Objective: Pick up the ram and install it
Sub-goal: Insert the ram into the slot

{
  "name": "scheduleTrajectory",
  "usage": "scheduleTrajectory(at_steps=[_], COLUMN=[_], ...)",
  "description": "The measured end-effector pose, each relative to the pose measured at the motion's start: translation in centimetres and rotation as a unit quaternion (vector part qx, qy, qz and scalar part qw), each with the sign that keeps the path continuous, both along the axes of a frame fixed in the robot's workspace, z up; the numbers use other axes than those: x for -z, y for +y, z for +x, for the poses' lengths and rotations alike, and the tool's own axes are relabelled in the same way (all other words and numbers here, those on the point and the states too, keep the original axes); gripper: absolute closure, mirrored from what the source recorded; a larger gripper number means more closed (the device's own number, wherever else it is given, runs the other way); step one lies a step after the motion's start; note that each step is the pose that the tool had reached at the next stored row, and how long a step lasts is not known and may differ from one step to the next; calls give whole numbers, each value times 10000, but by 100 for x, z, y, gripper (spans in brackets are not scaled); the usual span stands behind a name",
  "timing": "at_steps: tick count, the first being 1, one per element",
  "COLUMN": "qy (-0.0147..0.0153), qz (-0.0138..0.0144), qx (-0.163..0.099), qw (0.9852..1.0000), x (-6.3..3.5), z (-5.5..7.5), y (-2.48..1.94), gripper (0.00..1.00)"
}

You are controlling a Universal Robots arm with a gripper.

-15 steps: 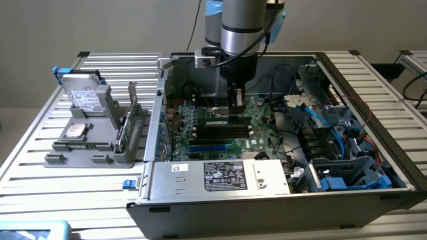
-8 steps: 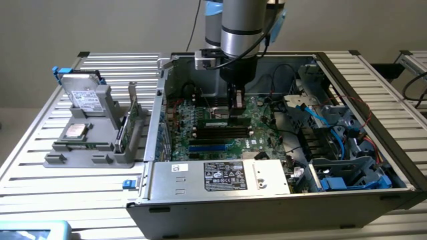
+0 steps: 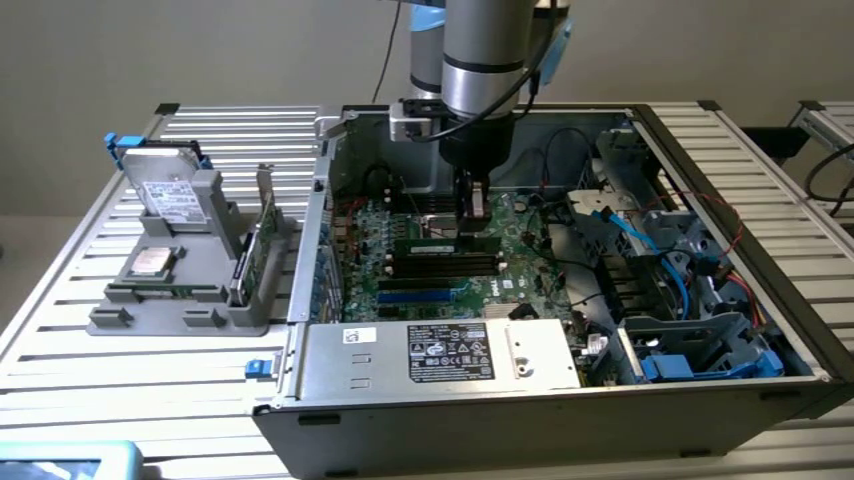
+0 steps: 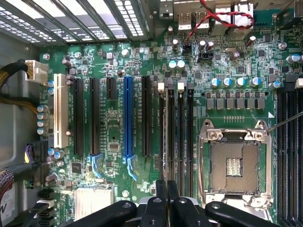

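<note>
The ram [image 3: 434, 244], a thin dark-green stick, lies level along the black memory slots [image 3: 441, 265] of the motherboard [image 3: 367, 285] inside the open computer case. My gripper [image 3: 471, 228] reaches straight down onto its top edge, fingers pressed together on it. In the wrist view the gripper [image 4: 166, 196] stands shut directly over the row of memory slots [image 4: 181, 132], beside the bare processor socket [image 4: 235, 161]. Whether the stick is fully seated I cannot tell.
Case walls [image 3: 320, 200] and a power supply box [image 3: 441, 352] ring the board, with drive cages and loose blue and black cables [image 3: 641, 260] on the exterior view's right. A grey parts tray [image 3: 114, 320] on the exterior view's left holds a drive, a processor chip and a bracketed card [image 3: 264, 225].
</note>
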State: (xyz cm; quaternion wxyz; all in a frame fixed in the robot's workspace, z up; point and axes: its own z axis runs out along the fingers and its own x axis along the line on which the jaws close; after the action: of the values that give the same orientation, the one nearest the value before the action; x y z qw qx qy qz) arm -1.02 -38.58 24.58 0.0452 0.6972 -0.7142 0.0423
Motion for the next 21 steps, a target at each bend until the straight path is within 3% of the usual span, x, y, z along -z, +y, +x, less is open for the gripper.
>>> scheduleTrajectory(at_steps=[18,21], qy=[-10,-38], qz=[-5,-4], qx=[-59,-58], qw=[10000,10000], x=[46,61], z=[-5,-14], y=[0,0], gripper=[87,87])
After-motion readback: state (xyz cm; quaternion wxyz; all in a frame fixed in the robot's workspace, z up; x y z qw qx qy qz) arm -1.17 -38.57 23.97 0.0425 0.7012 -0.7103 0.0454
